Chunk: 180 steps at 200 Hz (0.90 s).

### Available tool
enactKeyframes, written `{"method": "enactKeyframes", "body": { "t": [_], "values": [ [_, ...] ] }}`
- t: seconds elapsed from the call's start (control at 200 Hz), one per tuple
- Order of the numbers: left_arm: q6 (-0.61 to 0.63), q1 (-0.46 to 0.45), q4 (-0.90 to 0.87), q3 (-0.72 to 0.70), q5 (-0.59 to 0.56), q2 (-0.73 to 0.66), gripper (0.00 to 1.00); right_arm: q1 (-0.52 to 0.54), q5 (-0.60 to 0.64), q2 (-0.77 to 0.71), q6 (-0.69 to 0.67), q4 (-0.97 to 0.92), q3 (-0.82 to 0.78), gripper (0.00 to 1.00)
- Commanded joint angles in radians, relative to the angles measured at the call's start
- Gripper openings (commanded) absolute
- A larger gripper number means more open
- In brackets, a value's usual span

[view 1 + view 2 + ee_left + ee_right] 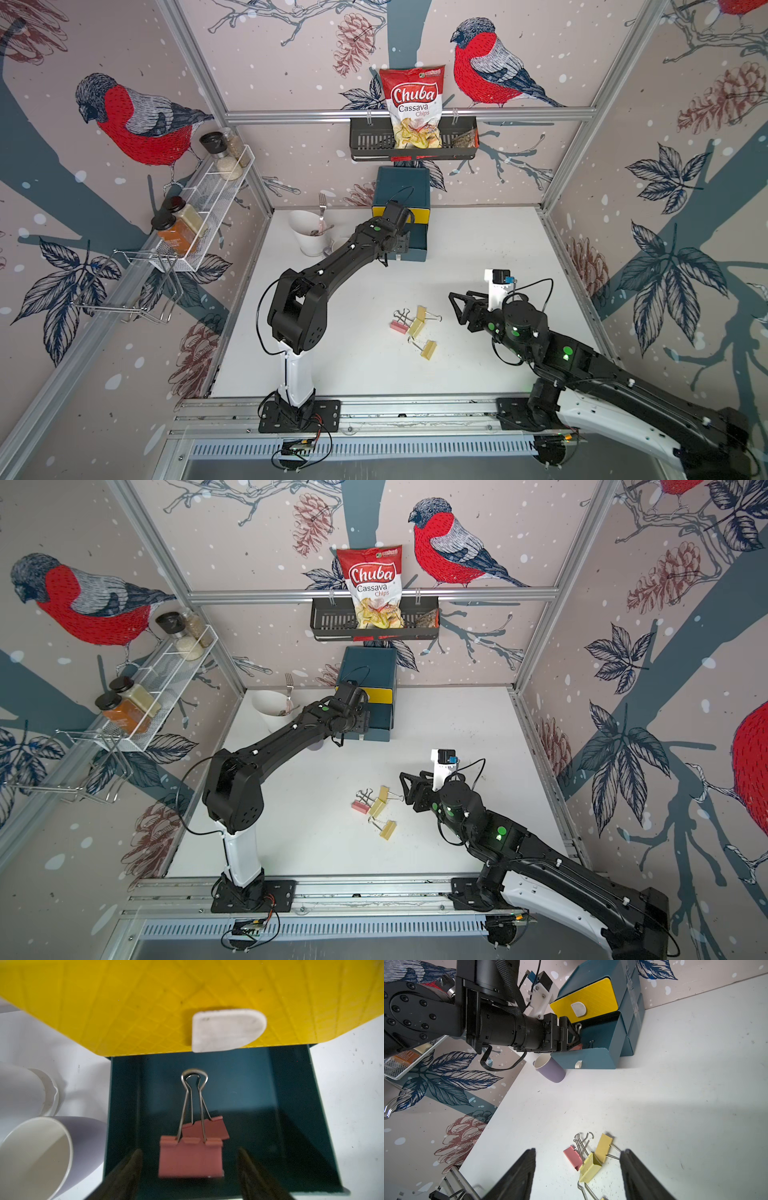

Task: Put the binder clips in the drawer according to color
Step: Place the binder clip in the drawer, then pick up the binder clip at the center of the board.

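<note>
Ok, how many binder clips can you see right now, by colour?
Pink clips: 3, one on the table, two in the open drawer
Yellow clips: 3, all on the table
Blue: 0 in view
Total: 6

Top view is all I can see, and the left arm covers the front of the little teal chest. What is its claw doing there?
Observer: The left wrist view shows the left claw spread wide over a pulled-out teal drawer, a pink clip between its fingers, touching neither.
Operator: Is anything else in that drawer?
Observer: Yes, a second pink clip shows behind the first.
Operator: Which drawer is it?
Observer: The right wrist view shows it is the one just under the yellow front.
</note>
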Motion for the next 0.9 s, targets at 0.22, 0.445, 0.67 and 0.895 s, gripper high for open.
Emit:
{"method": "enactKeyframes", "body": {
  "t": [0.22, 0.445, 0.67, 0.895],
  "values": [
    [-0.113, -0.057, -0.013, -0.146, 0.014, -0.263, 0.79, 0.002, 0.008, 0.004, 0.004, 0.034, -0.004, 0.70],
    [-0.133, -0.237, 0.028, -0.515, 0.126, -0.439, 0.76, 0.002, 0.014, -0.011, 0.001, 0.006, -0.007, 0.71],
    [-0.207, -0.382, 0.081, -0.792, 0.127, -0.513, 0.79, 0.002, 0.002, -0.027, -0.003, 0.018, -0.016, 0.72],
    [-0.190, -0.409, 0.063, -0.827, 0.068, -0.429, 0.73, 0.002, -0.007, -0.028, 0.012, 0.024, -0.014, 0.72]
  ]
}}
